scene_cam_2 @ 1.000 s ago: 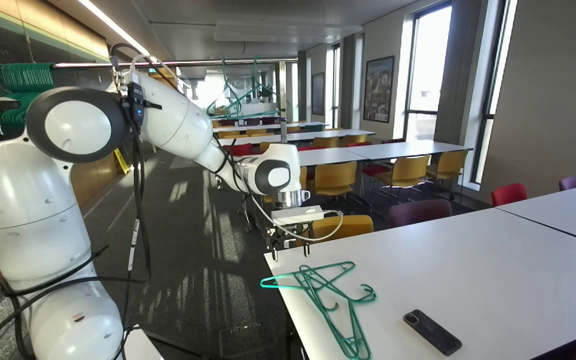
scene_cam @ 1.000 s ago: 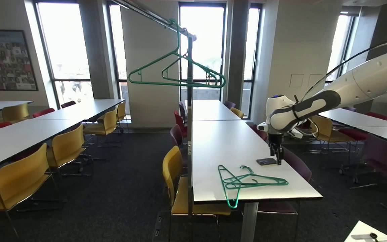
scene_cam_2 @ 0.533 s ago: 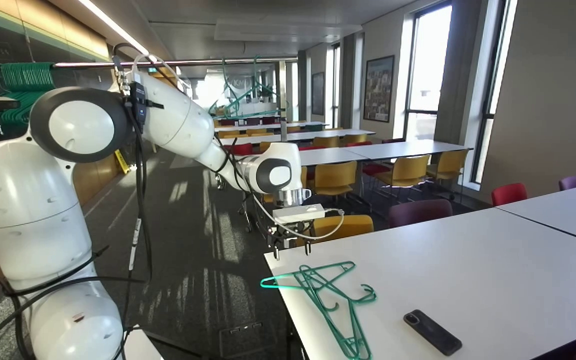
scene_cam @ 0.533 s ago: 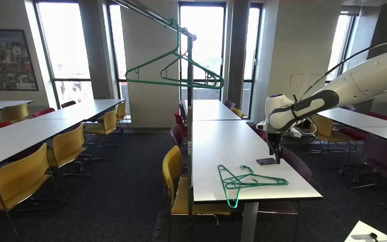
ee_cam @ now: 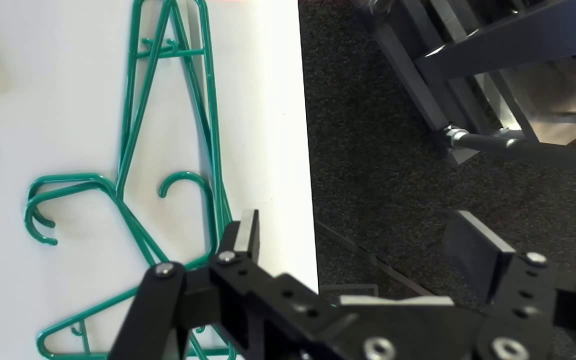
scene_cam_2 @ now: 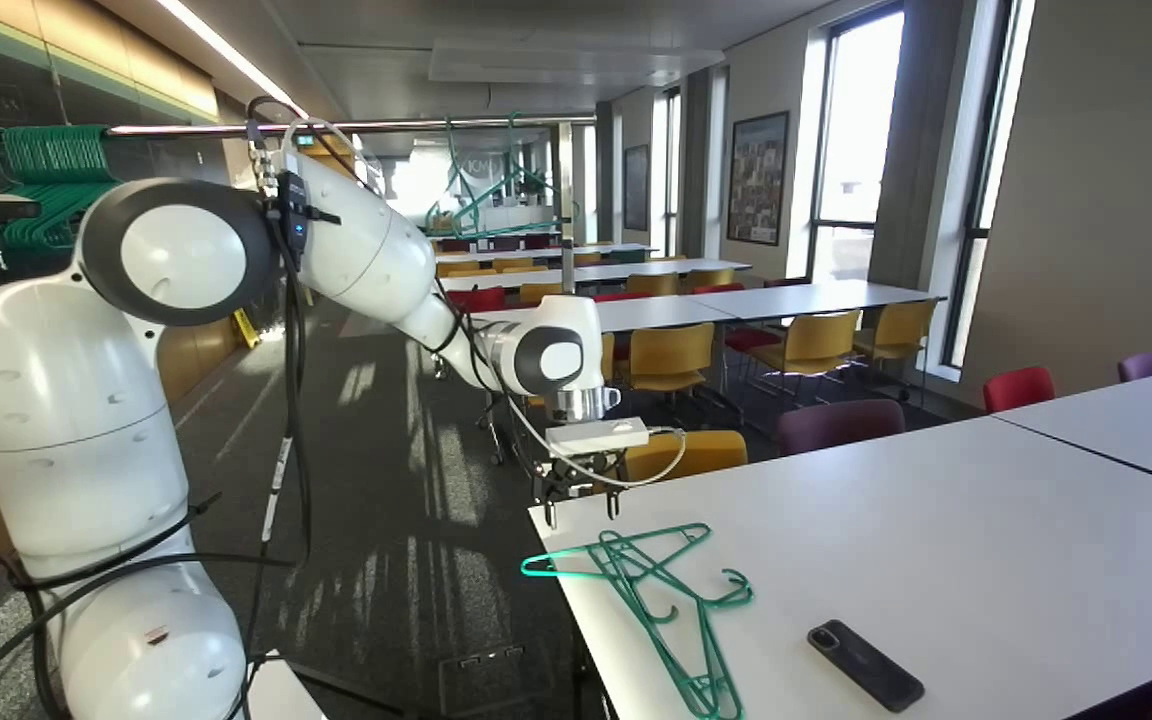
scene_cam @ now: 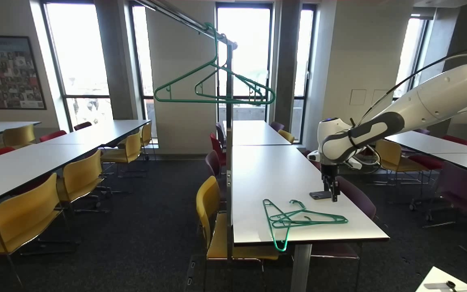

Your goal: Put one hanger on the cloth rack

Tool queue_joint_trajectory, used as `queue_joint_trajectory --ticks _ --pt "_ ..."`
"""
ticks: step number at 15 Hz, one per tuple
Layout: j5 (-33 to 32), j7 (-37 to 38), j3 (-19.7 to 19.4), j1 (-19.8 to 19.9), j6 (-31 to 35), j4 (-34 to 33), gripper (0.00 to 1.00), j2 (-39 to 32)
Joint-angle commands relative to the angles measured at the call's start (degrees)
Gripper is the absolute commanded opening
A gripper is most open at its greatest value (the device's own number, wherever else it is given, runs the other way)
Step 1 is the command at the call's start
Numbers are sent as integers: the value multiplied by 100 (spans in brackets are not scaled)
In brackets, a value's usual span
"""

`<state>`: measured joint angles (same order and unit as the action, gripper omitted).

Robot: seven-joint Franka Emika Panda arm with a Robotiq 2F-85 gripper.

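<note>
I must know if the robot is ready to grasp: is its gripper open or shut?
The gripper is open: in the wrist view its fingers stand wide apart, holding nothing between them.

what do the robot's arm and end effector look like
The arm is white and rounded, with dark grey joint rings, black cables along it and a small reddish mark. A white box with a pale cable sits above the end effector, which is black with two blocky fingers, pale strips and silver screws.
</note>
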<state>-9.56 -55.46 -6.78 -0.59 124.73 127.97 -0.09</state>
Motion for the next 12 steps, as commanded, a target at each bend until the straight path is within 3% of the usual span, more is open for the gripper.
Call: queue_joint_trajectory --ticks 1,6,12 --pt "28 -125 134 173 551 -172 100 -573" --pt "127 -136 232 358 1396 -457 100 -1488" --pt "475 -376 563 755 1333 -961 100 -2115"
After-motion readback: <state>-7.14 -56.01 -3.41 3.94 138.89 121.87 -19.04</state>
